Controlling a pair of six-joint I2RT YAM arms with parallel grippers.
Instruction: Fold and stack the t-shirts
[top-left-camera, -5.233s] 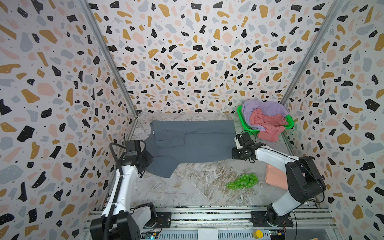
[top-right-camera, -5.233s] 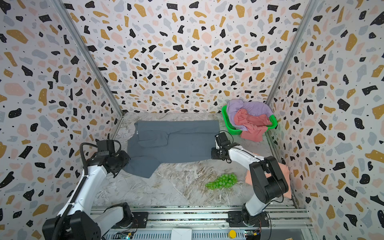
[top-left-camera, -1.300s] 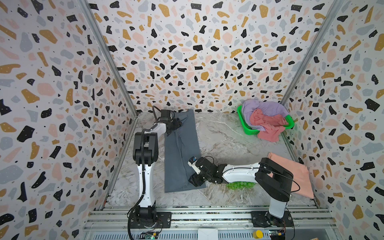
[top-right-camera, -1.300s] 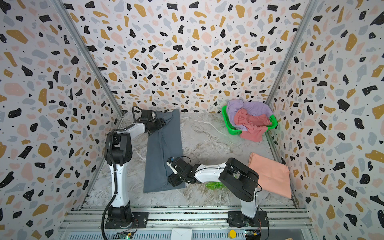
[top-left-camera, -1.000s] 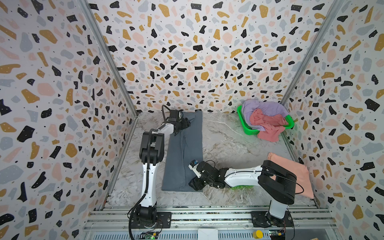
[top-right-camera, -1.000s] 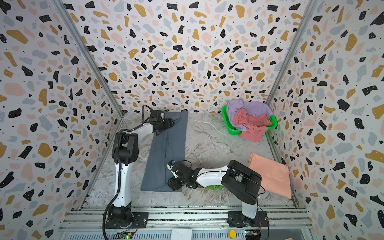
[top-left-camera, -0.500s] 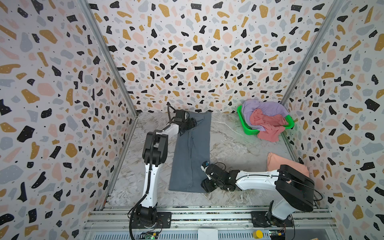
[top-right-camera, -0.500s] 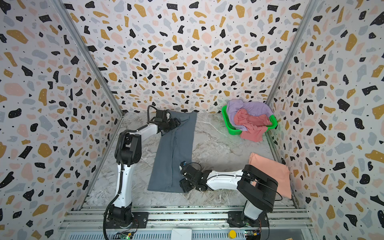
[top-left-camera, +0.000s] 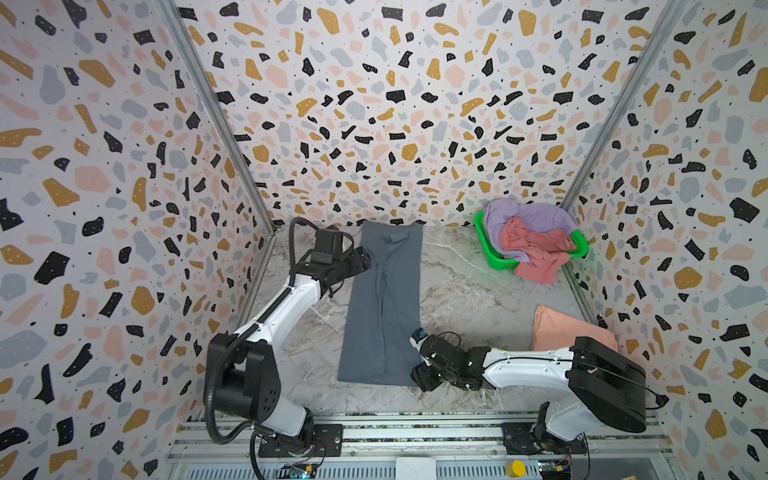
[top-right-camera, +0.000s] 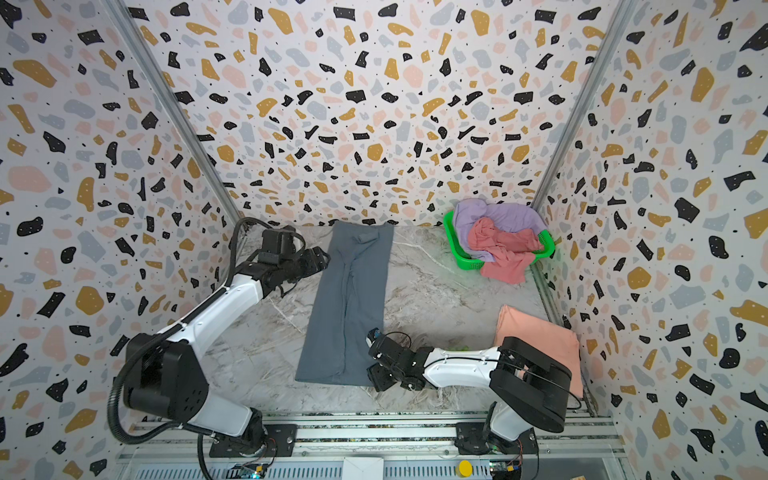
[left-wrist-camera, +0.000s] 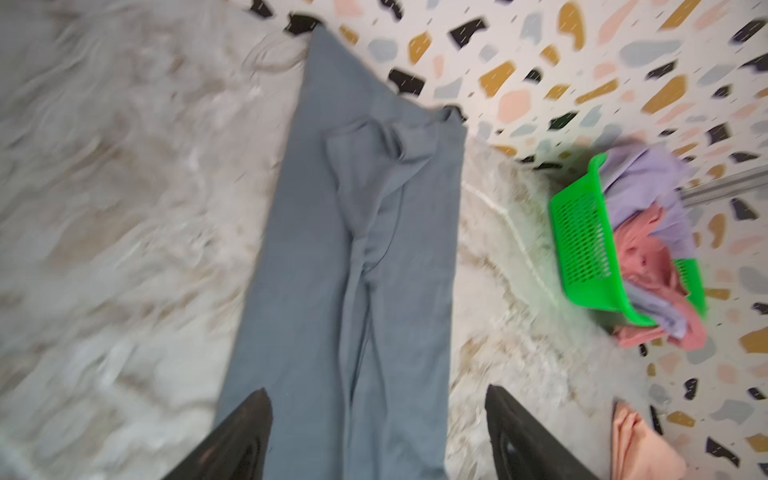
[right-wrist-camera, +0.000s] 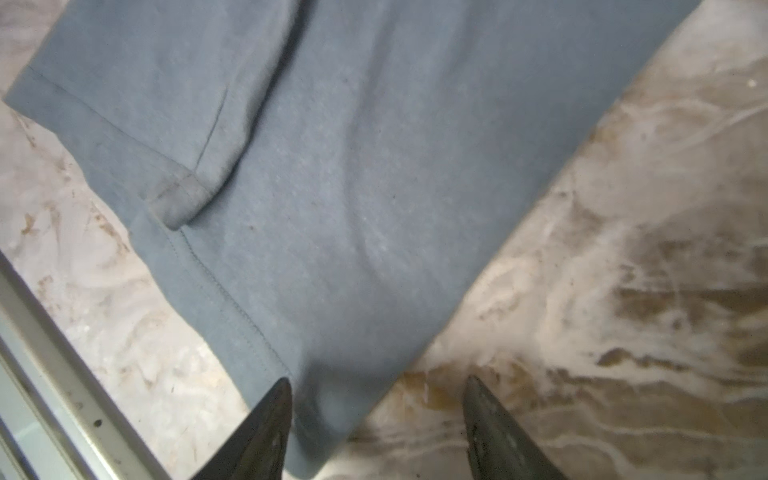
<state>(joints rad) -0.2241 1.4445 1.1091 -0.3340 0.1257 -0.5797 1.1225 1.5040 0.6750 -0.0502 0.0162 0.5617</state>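
The slate grey t-shirt (top-left-camera: 384, 303) is showing one plain tone. The lilac t-shirt (top-left-camera: 532, 216) and rose pink t-shirt (top-left-camera: 532, 249) are contrasting with the bright green mesh basket (top-left-camera: 488, 245). The salmon peach t-shirt (top-left-camera: 561, 328) is looking plain too. The table (top-left-camera: 465, 299) is showing grey-beige marble veining; the walls (top-left-camera: 395, 104) are displaying black, ochre, pink and grey terrazzo flecks on white.

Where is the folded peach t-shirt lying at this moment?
In both top views the peach t-shirt lies folded on the table, at its right side by the right wall, nearer the front than the green basket.
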